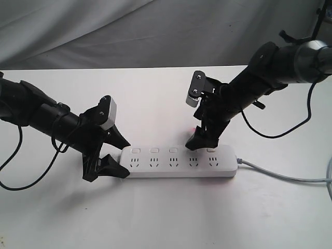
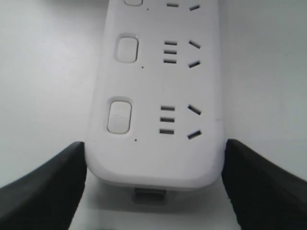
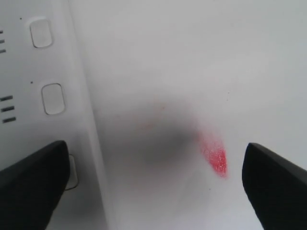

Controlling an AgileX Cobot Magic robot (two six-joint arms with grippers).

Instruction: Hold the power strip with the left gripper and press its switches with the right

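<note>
The white power strip (image 1: 179, 165) lies flat on the table, sockets up, with its grey cord (image 1: 280, 175) running off to the right. My left gripper (image 1: 126, 158) is shut on the strip's left end, one finger (image 2: 48, 187) against each long side of the power strip (image 2: 158, 158). The switches (image 1: 173, 150) run along the far edge. My right gripper (image 1: 201, 145) hangs open over that far edge near the cord end. One of its fingers (image 3: 33, 182) covers part of a switch (image 3: 71, 172), and the other finger (image 3: 278, 187) is over bare table.
A red glow (image 3: 215, 157) shows on the white table (image 1: 166, 218) just behind the strip. A crumpled grey cloth (image 1: 155, 31) forms the backdrop. Another pale cable (image 1: 329, 179) loops at the right edge.
</note>
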